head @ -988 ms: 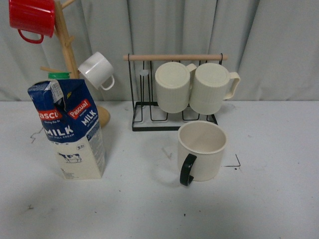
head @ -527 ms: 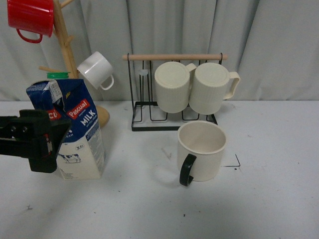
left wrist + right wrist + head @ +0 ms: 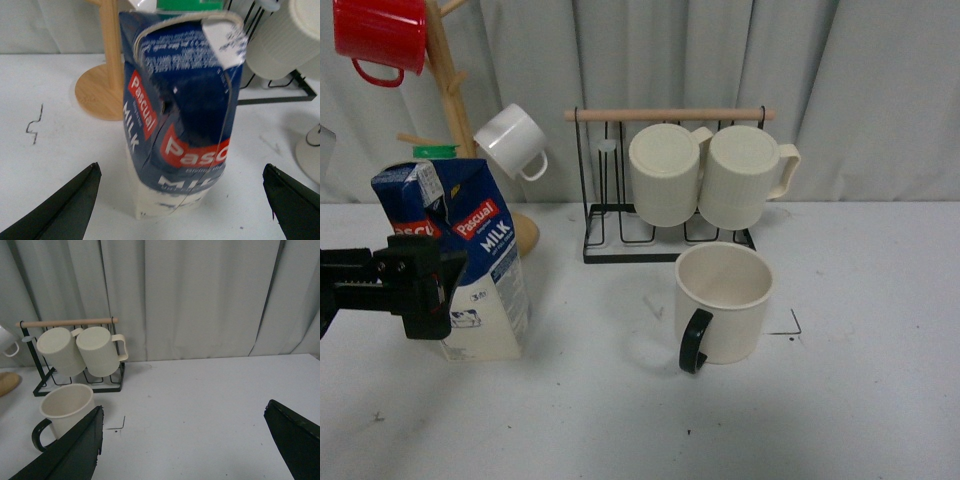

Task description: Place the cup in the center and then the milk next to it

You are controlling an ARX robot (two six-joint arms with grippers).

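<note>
**Cup**: upright on the table, near its middle, handle turned to 7 o'clock. We judge the first step done.

**Milk**: upright at the cup's 9 o'clock and well apart from it. Its top panels are creased and dented. It is not yet beside the cup.

**Left gripper**: low at the milk's 8 o'clock in the front view, overlapping its front-left face. The jaws are spread wide and hold nothing. In the wrist view the milk stands straight ahead between the two fingers, and neither touches it. We cannot tell whether the tips are level with the milk or short of it.

**Right gripper**: jaws wide and empty, over bare table at the cup's 3 o'clock, well apart from it. It does not show in the front view.

**Rack**: holds two ribbed mugs at the cup's 12 o'clock.

**Mug tree**: stands at the milk's 12 o'clock. We leave both it and the rack alone.

**Step in hand:** the second, reaching for the milk.

**Next move, as we judge it:**
- Bring the fingers to either side of the milk, below the dented top.
- Close gently, since the creased board looks likely to buckle.
- Lift and carry the milk toward 3 o'clock.
- Set it upright just beside the cup's 9 o'clock side, clear of the handle.
</note>
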